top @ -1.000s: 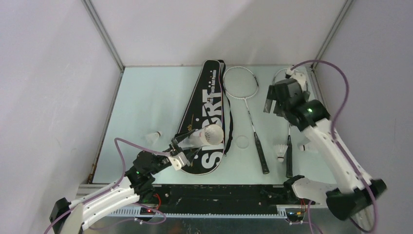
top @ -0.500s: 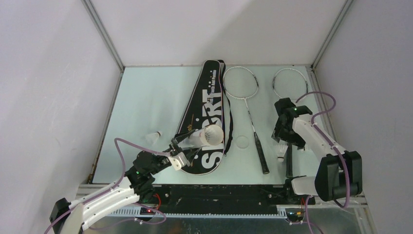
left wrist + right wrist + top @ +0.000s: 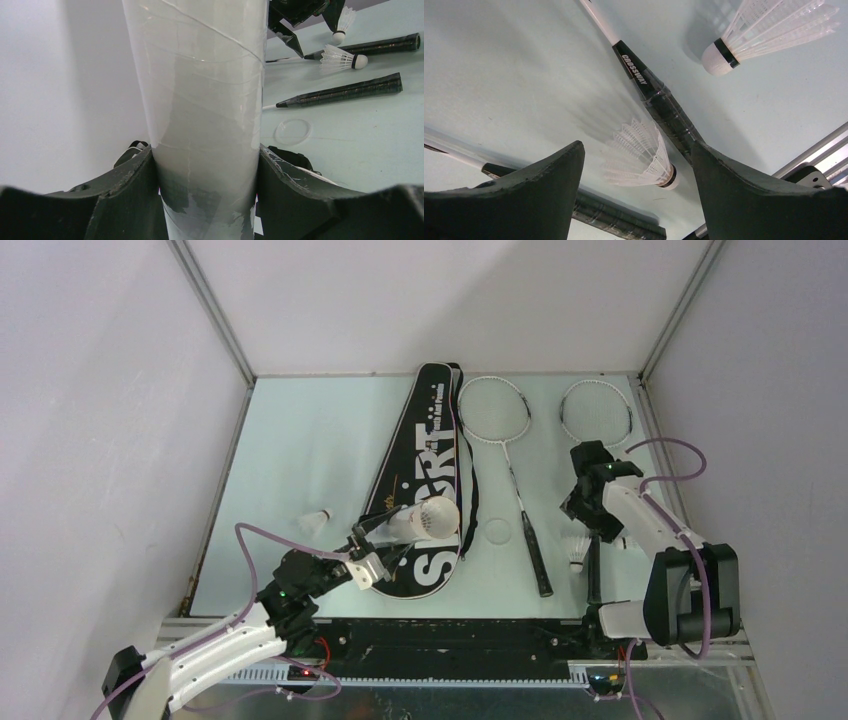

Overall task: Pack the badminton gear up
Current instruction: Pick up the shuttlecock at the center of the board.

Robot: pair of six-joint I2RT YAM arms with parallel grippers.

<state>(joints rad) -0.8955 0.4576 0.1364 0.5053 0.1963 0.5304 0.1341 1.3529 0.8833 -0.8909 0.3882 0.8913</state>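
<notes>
My left gripper (image 3: 370, 558) is shut on the long white tube (image 3: 425, 518) and holds it tilted over the near end of the black "SPORT" bag (image 3: 425, 445). The tube fills the left wrist view (image 3: 200, 95). My right gripper (image 3: 590, 505) is open and low over a white shuttlecock (image 3: 577, 553). In the right wrist view that shuttlecock (image 3: 644, 157) lies on the table between the spread fingers, beside a racket handle (image 3: 659, 102). A second shuttlecock (image 3: 769, 30) lies further off. Two silver rackets (image 3: 505, 435) (image 3: 596, 412) lie right of the bag. Another shuttlecock (image 3: 318, 521) lies left of the bag.
A clear round lid (image 3: 497, 531) lies flat between the bag and the left racket's handle (image 3: 537, 555). The right racket's handle (image 3: 594, 575) runs to the near edge. Metal frame posts and white walls close in the table's left, back and right sides.
My right arm has swung from the back right corner toward me and come down over the shuttlecocks by the right racket's handle. The left arm and tube have not moved.
</notes>
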